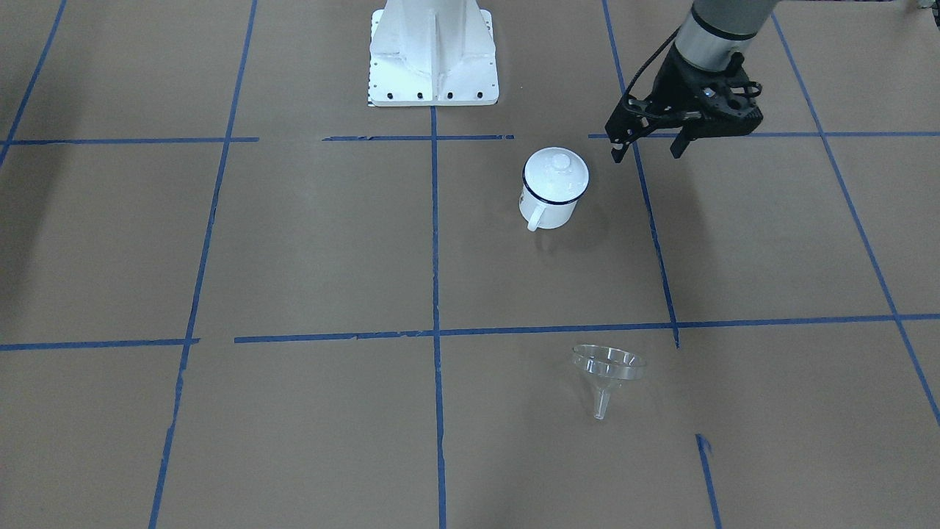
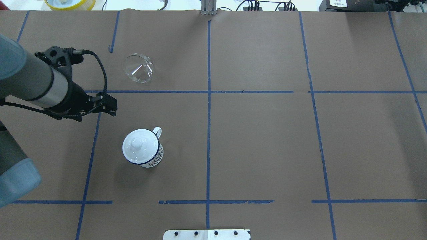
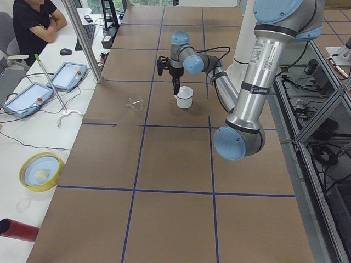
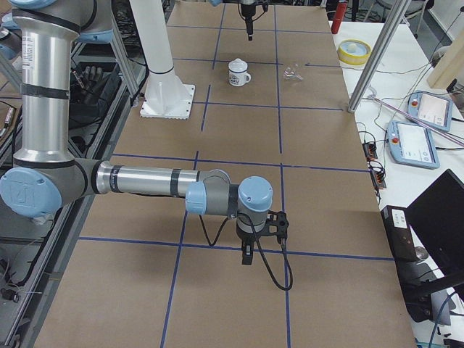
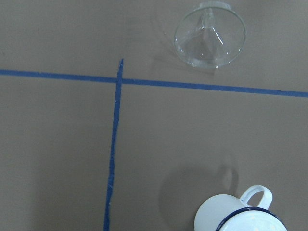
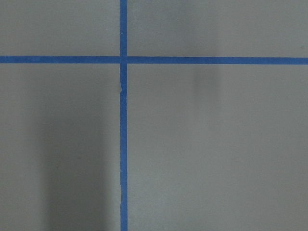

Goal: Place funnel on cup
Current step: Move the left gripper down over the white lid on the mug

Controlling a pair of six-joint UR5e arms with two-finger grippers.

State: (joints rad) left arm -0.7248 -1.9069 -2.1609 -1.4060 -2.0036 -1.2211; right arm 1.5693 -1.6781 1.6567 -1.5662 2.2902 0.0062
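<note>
While nothing was yet picked up, two tools hung over the table (image 1: 220, 242), the left tool (image 1: 650, 147) spread and empty near the one cup (image 1: 547, 204), the right tool (image 4: 247, 255) far off, spread or pressed together I couldn't tell. One lid (image 1: 556, 170) capped that cup and one funnel (image 1: 608, 369) lay tipped well apart; I judged the reach just starting, next needing a pinch on the lid's knob.

Brown tbl (image 2: 267, 150) w/ blue tape grid (image 2: 208, 133); yellow bowl (image 2: 86, 4) at edge.
</note>
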